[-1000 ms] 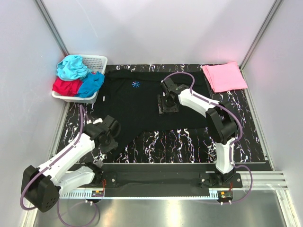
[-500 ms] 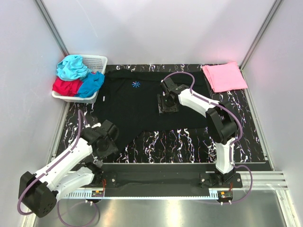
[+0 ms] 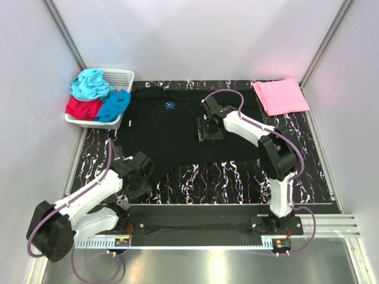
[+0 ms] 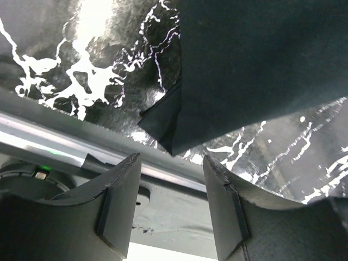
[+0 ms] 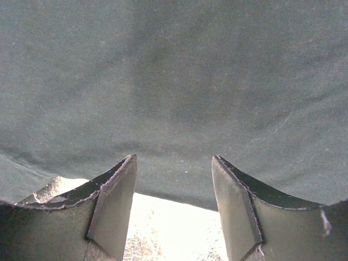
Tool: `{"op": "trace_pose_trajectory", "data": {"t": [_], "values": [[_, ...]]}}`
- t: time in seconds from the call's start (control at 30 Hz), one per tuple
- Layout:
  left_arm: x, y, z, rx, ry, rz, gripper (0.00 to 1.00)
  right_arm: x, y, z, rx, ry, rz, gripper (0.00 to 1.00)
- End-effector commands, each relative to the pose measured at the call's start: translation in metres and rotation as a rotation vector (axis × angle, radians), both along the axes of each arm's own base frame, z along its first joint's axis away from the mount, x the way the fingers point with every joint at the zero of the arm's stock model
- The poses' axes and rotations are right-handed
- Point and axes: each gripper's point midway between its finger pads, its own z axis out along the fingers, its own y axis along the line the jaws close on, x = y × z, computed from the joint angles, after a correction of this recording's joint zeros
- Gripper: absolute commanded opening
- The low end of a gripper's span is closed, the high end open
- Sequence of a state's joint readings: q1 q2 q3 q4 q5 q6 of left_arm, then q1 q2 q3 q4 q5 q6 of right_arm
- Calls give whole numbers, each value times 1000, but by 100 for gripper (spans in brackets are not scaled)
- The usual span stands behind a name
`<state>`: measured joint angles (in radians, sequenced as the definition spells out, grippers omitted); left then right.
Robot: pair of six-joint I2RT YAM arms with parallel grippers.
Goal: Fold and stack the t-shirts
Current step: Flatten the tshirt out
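The black marbled table top [image 3: 237, 177] fills most of the cell, and the black t-shirt [image 3: 172, 130] covers a good part of it. The shirt lies spread flat across the left and middle, with its near hem running unevenly towards the left arm. At the far right corner the pink t-shirt [image 3: 280, 96] lies already folded into a neat rectangle, well apart from the black one. At the far left the white basket [image 3: 121, 76] holds the teal t-shirt [image 3: 90, 83], the red t-shirt [image 3: 82, 108] and the blue t-shirt [image 3: 114, 105] in a loose heap, not yet dealt with.

The work in hand appears to be laying out and folding the black shirt. The right gripper [image 5: 174, 157] hangs over the middle of the cloth with its jaws parted and nothing pinched between them. The left gripper [image 4: 169, 162] is low at the near left, jaws likewise apart and empty. Just beyond its fingertips lies the near corner of the shirt [image 4: 163, 122], doubled over on itself beside the metal rail [image 4: 54, 138].

The next move probably calls for the left arm to pinch that corner cleanly, taking every layer, while the right takes hold elsewhere to carry a fold across. The small light-blue starburst mark [image 3: 170, 106] faces up near the collar.
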<state>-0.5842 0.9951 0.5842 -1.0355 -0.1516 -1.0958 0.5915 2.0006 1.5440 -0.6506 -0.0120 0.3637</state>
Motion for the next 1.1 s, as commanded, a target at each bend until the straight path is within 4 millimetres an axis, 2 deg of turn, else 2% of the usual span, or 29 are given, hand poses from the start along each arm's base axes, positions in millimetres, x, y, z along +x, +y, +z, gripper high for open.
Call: {"op": "trace_pose_trajectory", "data": {"t": [0.0, 0.07, 0.23, 0.5, 0.53, 0.63, 0.67, 0.7, 0.8, 0.9, 0.93, 1.0, 1.03, 1.07], "values": [[13, -14, -4, -38, -20, -33, 54, 6, 9, 32, 48, -77, 3, 64], [13, -15, -12, -33, -12, -36, 52, 6, 8, 33, 49, -78, 1, 64], [25, -20, -12, -50, -56, -46, 50, 5, 9, 32, 49, -75, 2, 64], [26, -14, -19, -9, -51, -43, 47, 7, 5, 32, 32, -88, -10, 64], [27, -13, -19, -1, -56, -39, 44, 7, 4, 32, 28, -88, -12, 64], [28, -14, -17, -2, -57, -41, 21, 6, 3, 31, 25, -88, -12, 64], [28, -14, -17, -1, -54, -41, 0, 7, 2, 31, 20, -90, -15, 64], [28, -14, -16, -4, -55, -40, 0, 6, 1, 31, 18, -91, -17, 64], [29, -13, -8, -3, -72, -28, 0, 6, 0, 31, 16, -92, -20, 64], [36, -10, 11, 9, -122, -17, 0, 7, -4, 30, -4, -101, -32, 64], [43, -10, 25, 7, -161, -14, 0, 8, -8, 30, -17, -109, -51, 64], [50, -11, 42, -1, -206, -10, 0, 11, -18, 32, -57, -138, -78, 64], [59, -13, 61, -14, -259, -12, 0, 14, -24, 33, -82, -154, -105, 64], [64, -14, 71, -20, -286, -16, 0, 13, -27, 33, -90, -160, -112, 64]]}}
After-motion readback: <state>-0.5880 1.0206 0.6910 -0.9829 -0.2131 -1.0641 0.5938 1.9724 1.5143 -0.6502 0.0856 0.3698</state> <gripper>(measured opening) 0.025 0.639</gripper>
